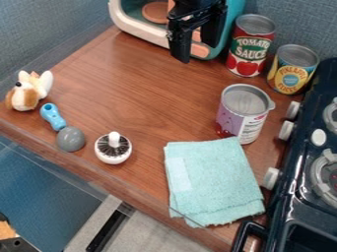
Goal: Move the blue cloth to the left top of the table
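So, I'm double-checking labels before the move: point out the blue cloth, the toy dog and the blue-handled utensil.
Blue cloth [214, 179], camera view: middle of its upper face.
Toy dog [27, 99], camera view: its body.
Blue-handled utensil [52, 117], camera view: its handle.

A toy dog [27, 92] sat near a blue-handled gray ladle [70, 139], with a round white toy mushroom just beside the ladle. A red can [248, 49], a yellow-labelled can [292, 73] and a purple-and-white can [241, 118] stood upright between a teal-and-cream toy oven [129, 18] and a dark toy stove [299, 216].
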You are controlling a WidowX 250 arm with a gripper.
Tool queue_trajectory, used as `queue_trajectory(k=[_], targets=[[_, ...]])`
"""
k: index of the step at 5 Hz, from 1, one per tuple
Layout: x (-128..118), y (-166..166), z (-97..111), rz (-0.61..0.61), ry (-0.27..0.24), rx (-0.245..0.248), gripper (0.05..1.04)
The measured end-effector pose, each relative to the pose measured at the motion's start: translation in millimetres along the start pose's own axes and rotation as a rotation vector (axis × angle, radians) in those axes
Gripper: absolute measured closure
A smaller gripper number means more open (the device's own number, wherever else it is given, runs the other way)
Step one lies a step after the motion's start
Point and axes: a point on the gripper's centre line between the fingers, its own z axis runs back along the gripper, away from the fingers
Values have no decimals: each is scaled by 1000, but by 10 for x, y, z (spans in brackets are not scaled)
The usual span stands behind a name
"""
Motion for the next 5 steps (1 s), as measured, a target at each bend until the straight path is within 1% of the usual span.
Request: queue_trajectory(k=[1, 2, 3, 4, 5], targets=[[-11, 42, -151, 4, 10, 40, 84], [-87, 179, -142, 29, 1, 51, 84], [-261, 377, 12, 46, -24, 21, 84], [-640, 555, -15, 39, -7, -30, 84], [-1073, 680, -167, -11, 22, -18, 84]])
